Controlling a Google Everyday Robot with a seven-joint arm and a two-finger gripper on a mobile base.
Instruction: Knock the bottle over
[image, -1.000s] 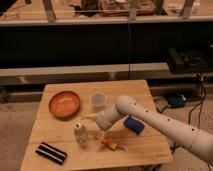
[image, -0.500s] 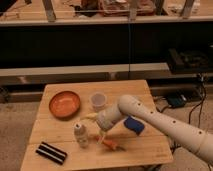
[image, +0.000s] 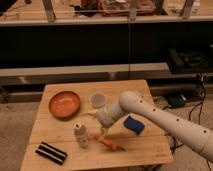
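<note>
bottle (image: 80, 135) upright on wooden table (image: 135, 150), lower left of centre. gripper (image: 100, 121) just right of it, mid frame, can't tell its opening or contact. orange bowl (image: 64, 104) upper left, cup (image: 98, 100) beside it, blue sponge (image: 134, 124) right, black item (image: 50, 153) lower left.

White pincer (image: 98, 131) beside white bottle (image: 81, 135); orange bowl (image: 64, 104).
</note>
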